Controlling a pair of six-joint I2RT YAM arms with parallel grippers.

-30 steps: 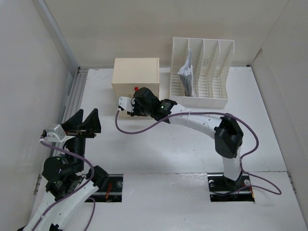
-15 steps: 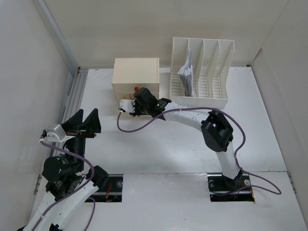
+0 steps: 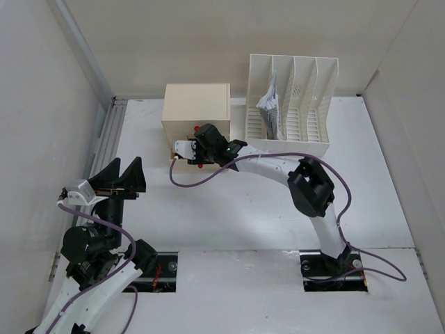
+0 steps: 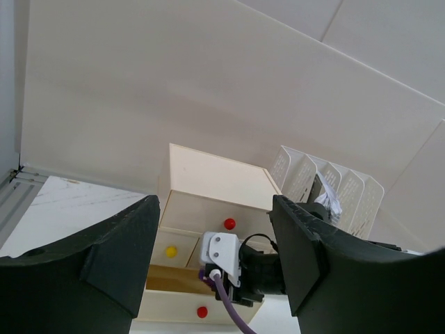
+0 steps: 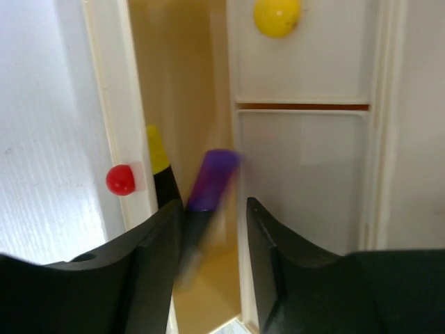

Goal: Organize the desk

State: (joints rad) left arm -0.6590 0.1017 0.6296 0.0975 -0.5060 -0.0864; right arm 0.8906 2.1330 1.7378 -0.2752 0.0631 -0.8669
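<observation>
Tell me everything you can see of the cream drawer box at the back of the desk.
The drawer box is a cream, wood-looking cube standing upright at the back of the desk, left of the file rack and apart from it. Its front carries a red knob, a yellow knob and a lower red knob. The bottom drawer is pulled out; a yellow-capped marker and a purple-capped marker show inside. The right hand is partly open at that drawer.

The purple-capped pen [image 5: 211,182] is blurred, its lower end indistinct.
</observation>
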